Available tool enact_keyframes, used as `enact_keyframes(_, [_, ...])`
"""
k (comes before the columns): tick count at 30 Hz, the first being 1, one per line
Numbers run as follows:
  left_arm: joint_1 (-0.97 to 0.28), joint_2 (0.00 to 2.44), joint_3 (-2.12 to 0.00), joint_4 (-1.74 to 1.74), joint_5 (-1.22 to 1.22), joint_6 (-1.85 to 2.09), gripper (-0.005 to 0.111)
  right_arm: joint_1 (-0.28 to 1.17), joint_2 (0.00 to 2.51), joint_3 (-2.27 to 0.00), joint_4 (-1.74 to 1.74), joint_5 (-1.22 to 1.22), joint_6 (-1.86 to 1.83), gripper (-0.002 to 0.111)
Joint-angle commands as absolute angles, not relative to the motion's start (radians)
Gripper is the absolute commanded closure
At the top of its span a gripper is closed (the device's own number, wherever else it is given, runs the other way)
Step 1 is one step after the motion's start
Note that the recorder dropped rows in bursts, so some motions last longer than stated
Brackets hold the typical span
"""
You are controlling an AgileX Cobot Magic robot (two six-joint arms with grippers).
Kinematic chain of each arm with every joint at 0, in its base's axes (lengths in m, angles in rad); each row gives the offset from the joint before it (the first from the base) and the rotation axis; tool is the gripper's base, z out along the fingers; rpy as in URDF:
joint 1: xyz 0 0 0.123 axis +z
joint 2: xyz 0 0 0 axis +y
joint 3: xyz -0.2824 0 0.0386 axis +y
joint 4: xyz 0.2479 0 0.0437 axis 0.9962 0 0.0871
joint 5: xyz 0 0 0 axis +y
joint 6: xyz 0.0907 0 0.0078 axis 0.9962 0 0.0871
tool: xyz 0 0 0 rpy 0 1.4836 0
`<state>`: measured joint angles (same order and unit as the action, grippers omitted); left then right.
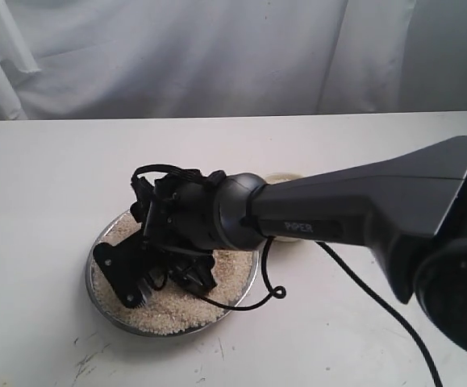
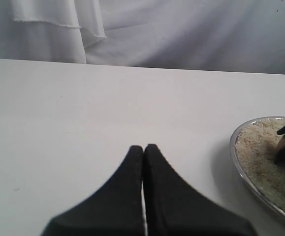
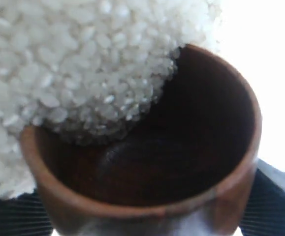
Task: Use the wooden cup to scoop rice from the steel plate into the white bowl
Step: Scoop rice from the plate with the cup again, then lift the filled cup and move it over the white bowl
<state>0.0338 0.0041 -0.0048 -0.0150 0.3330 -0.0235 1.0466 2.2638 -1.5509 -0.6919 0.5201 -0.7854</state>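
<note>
The steel plate lies on the table, spread with rice. My right gripper reaches across over it and is shut on the wooden cup. The cup is tipped on its side with its mouth pushed into the rice, and a mound of grains spills over its rim; its dark inside is mostly bare. The gripper hides the cup in the exterior view. The white bowl sits off the plate's back right edge, mostly covered by the arm. My left gripper is shut on nothing, over bare table beside the plate.
A black cable trails from the right arm over the table toward the near right. White cloth hangs behind the table's far edge. The right arm's bulky link spans the right half of the scene.
</note>
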Motion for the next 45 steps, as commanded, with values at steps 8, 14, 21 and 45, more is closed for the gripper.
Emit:
enact_keyframes(8, [0.031,0.000,0.000,-0.014,0.319,-0.024,0.107,0.963,2.282,-1.535,-0.422,0.463,-0.794,0.108])
enact_keyframes(14, [0.031,0.000,0.000,-0.014,0.319,-0.024,0.107,0.938,2.243,-1.535,-0.245,0.425,-0.868,0.108])
enact_keyframes(21, [0.031,0.000,0.000,-0.014,0.319,-0.024,0.107,0.907,2.149,-1.535,-0.131,0.439,-0.943,0.108])
enact_keyframes(45, [0.031,0.000,0.000,-0.014,0.319,-0.024,0.107,0.702,1.955,-1.533,-0.306,0.634,-0.942,0.108])
